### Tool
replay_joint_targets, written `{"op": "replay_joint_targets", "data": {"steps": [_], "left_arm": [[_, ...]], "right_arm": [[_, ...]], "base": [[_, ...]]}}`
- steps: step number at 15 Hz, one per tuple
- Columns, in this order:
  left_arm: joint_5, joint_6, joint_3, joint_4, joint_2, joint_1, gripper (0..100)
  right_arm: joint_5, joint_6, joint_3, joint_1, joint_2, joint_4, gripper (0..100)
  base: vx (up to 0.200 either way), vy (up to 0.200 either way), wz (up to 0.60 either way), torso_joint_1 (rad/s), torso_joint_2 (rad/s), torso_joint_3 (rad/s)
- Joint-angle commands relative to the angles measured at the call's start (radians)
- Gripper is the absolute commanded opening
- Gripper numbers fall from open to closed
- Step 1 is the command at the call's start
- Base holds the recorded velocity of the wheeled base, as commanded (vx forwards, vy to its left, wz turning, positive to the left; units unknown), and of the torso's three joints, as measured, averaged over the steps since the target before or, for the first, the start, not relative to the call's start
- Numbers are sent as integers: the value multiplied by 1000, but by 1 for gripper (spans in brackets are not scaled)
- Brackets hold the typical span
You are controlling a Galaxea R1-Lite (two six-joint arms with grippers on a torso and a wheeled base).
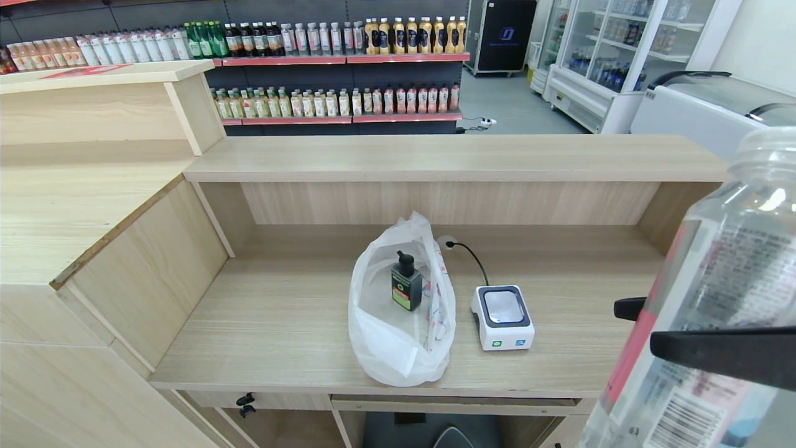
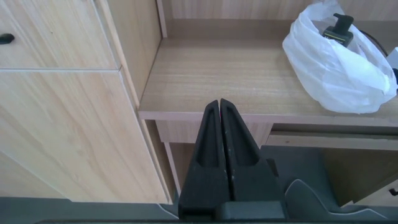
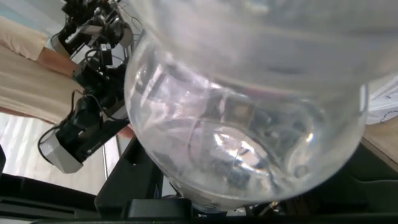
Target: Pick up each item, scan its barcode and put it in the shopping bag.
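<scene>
A clear plastic bottle point(image 1: 715, 298) with a red-and-white label and a barcode hangs close in front of the head camera at the right. My right gripper point(image 1: 684, 333) is shut on it, one black finger point(image 1: 721, 356) crossing its front. Its rounded transparent shoulder point(image 3: 249, 118) looms in the right wrist view. The white shopping bag point(image 1: 398, 336) lies open mid-counter with a dark pump bottle point(image 1: 407, 283) upright inside. The white barcode scanner point(image 1: 501, 316) sits just right of the bag. My left gripper point(image 2: 219, 104) is shut on nothing, above and in front of the counter's front edge, left of the bag point(image 2: 336, 68).
The wooden counter point(image 1: 280, 323) has a raised back ledge point(image 1: 454, 158) and a slanted side wall point(image 1: 149, 267) on the left. A black cable point(image 1: 471, 254) runs from the scanner to the back. Drink shelves point(image 1: 336, 62) and glass-door coolers point(image 1: 609, 56) stand beyond.
</scene>
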Motion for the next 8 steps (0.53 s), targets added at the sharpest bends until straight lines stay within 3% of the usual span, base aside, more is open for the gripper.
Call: {"op": "replay_joint_targets", "data": {"steps": [1,8], "left_arm": [[0,0,0,0,0,0,0],[0,0,0,0,0,0,0]], "right_arm": [[6,0,-1,-14,-19,25,0],[32,-2,3,-100,-62,44,0]], "base": [[0,0,0,0,0,0],[0,0,0,0,0,0]]}}
